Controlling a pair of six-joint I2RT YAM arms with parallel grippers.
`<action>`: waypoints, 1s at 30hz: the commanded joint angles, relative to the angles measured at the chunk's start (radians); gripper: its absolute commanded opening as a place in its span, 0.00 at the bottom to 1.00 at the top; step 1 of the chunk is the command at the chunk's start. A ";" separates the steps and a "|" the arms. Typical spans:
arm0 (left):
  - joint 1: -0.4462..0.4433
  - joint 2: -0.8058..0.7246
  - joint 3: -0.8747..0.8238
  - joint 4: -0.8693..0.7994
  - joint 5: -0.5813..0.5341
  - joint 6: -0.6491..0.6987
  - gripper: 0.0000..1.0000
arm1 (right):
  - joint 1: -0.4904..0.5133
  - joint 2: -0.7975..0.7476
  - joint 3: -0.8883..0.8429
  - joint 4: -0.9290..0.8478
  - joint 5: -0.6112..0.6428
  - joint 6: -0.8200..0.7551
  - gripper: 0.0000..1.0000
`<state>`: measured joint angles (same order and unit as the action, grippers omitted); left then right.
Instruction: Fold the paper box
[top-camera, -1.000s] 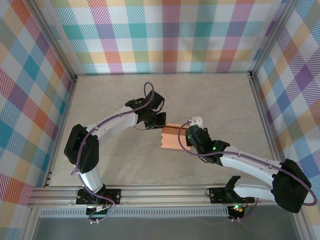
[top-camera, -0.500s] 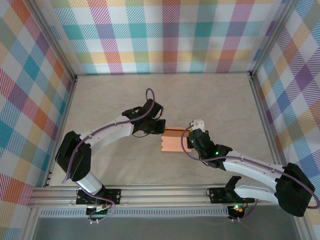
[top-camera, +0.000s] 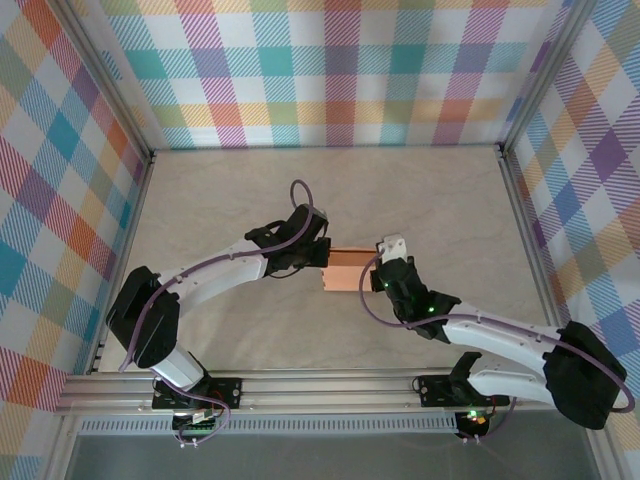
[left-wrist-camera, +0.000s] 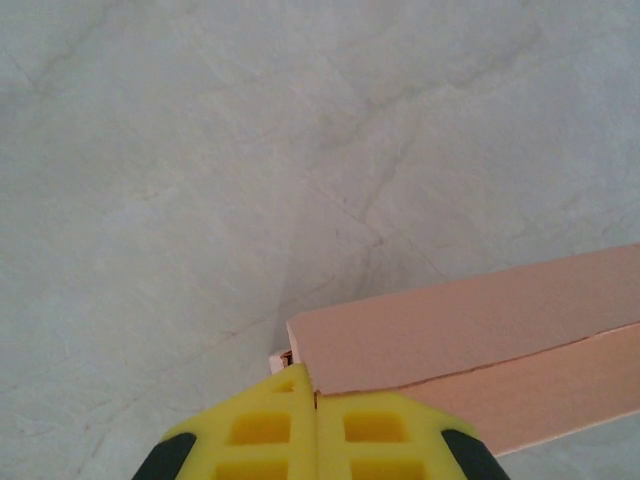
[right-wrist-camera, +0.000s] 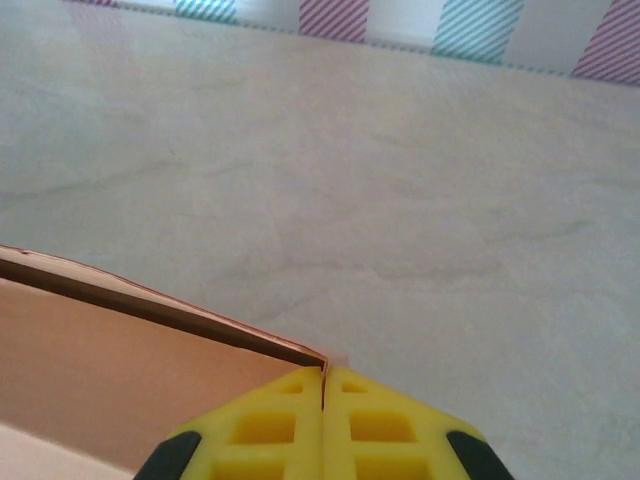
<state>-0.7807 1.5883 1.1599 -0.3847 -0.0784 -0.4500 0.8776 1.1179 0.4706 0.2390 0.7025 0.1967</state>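
The paper box (top-camera: 350, 270) is a small salmon-orange card box in the middle of the table, held between my two grippers. My left gripper (top-camera: 324, 260) is at the box's left end. In the left wrist view its yellow fingers (left-wrist-camera: 260, 430) are shut on the corner of a box wall (left-wrist-camera: 480, 320), the gripper (left-wrist-camera: 314, 385) pinching thin card. My right gripper (top-camera: 378, 278) is at the right end. In the right wrist view the gripper (right-wrist-camera: 324, 375) is shut on the thin top edge of the box wall (right-wrist-camera: 120, 370).
The table (top-camera: 250, 190) is a pale marbled surface with plaid walls (top-camera: 340, 70) on three sides. An aluminium rail (top-camera: 330, 385) runs along the near edge at the arm bases.
The left arm has kept its gripper shut on the box's left end. The box now looks shorter front to back. The right gripper has stayed at the right end.
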 joint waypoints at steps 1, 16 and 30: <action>-0.040 -0.001 0.021 0.176 0.041 0.017 0.00 | 0.031 0.055 0.033 0.262 -0.098 -0.092 0.00; -0.038 0.039 -0.100 0.344 -0.088 0.107 0.00 | -0.015 0.248 0.072 0.412 -0.136 -0.049 0.00; -0.044 0.036 -0.201 0.427 -0.149 0.149 0.00 | -0.017 0.212 0.060 0.399 -0.171 -0.064 0.08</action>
<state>-0.7807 1.6070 0.9836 0.0017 -0.3325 -0.3237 0.8307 1.3582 0.4953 0.5602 0.7052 0.1436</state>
